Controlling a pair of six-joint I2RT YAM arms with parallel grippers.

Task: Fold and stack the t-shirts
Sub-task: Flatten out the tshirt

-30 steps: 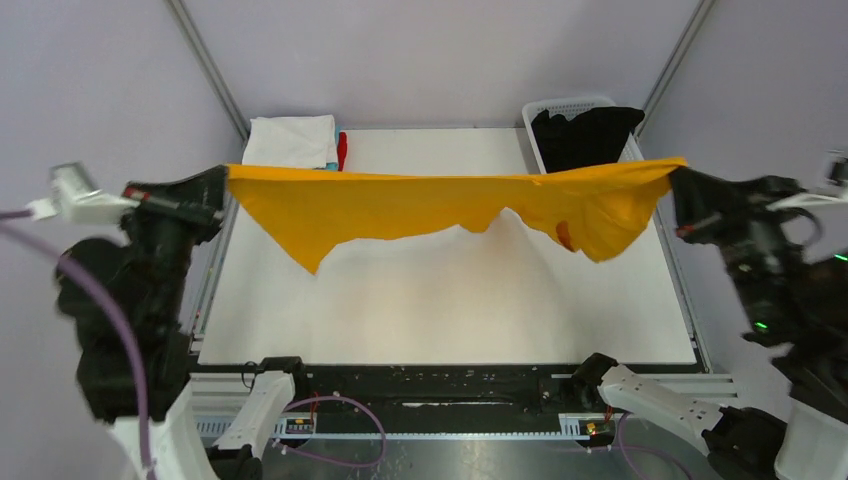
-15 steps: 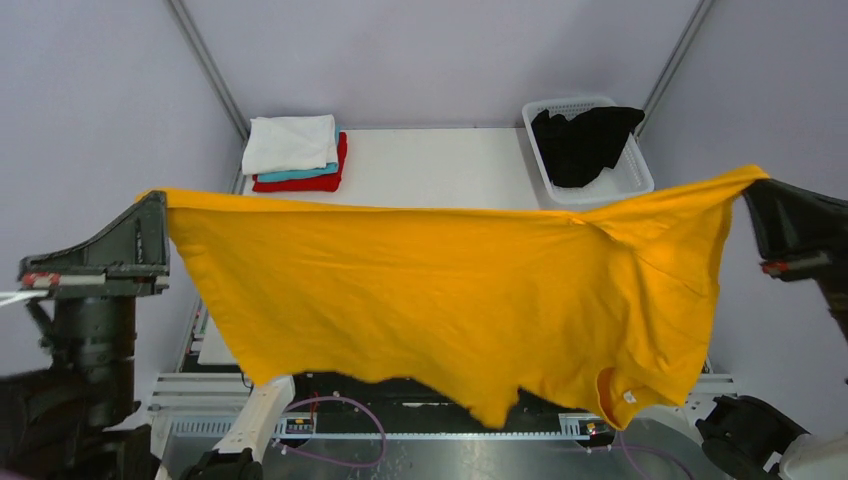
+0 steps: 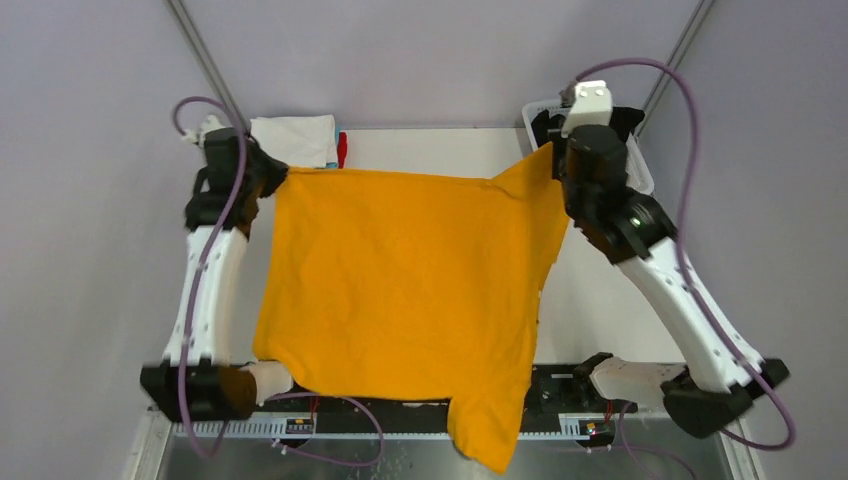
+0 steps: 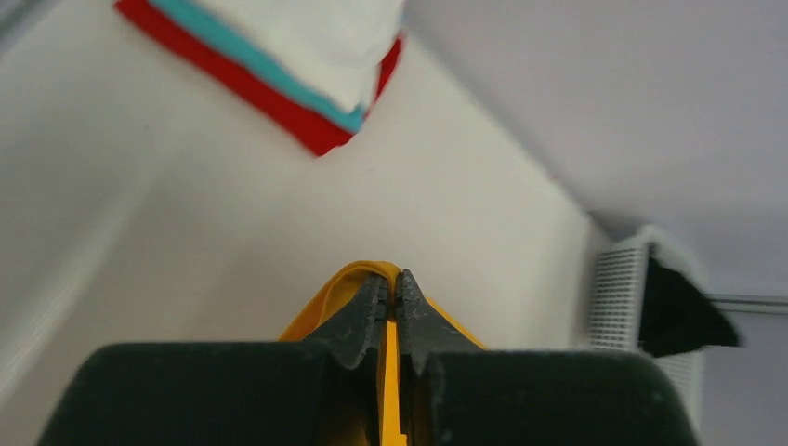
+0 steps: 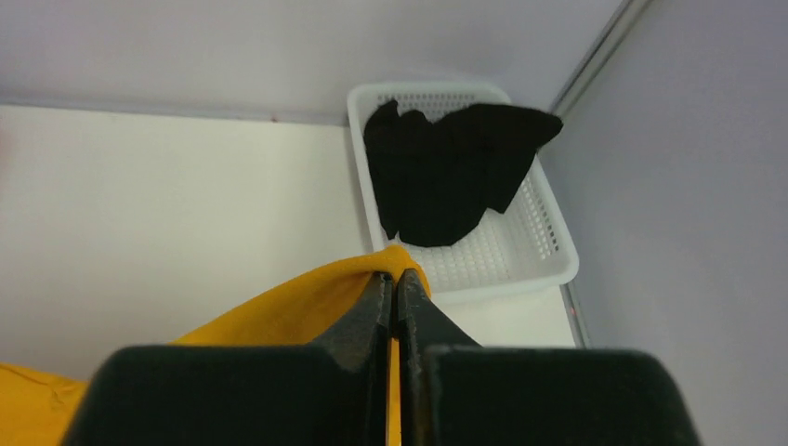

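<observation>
The mustard-orange t-shirt point(image 3: 400, 280) is spread out in the air above the table, its near end hanging past the front edge. My left gripper point(image 3: 272, 175) is shut on its far left corner point(image 4: 367, 276). My right gripper point(image 3: 553, 162) is shut on its far right corner point(image 5: 395, 258), held high above the table. A folded stack of white point(image 3: 292, 140), teal and red point(image 3: 342, 150) shirts lies at the far left; it also shows in the left wrist view point(image 4: 307, 56). The black shirt point(image 5: 446, 167) lies in the basket.
The white lattice basket point(image 5: 520, 251) stands at the far right corner of the table, mostly hidden behind my right arm in the top view point(image 3: 640, 170). Bare white table point(image 3: 600, 310) shows right of the spread shirt. Grey walls and frame posts surround the table.
Both arms swung from high and wide near the camera forward to the table's far side, carrying the orange shirt, which is still held stretched in the air above the table.
</observation>
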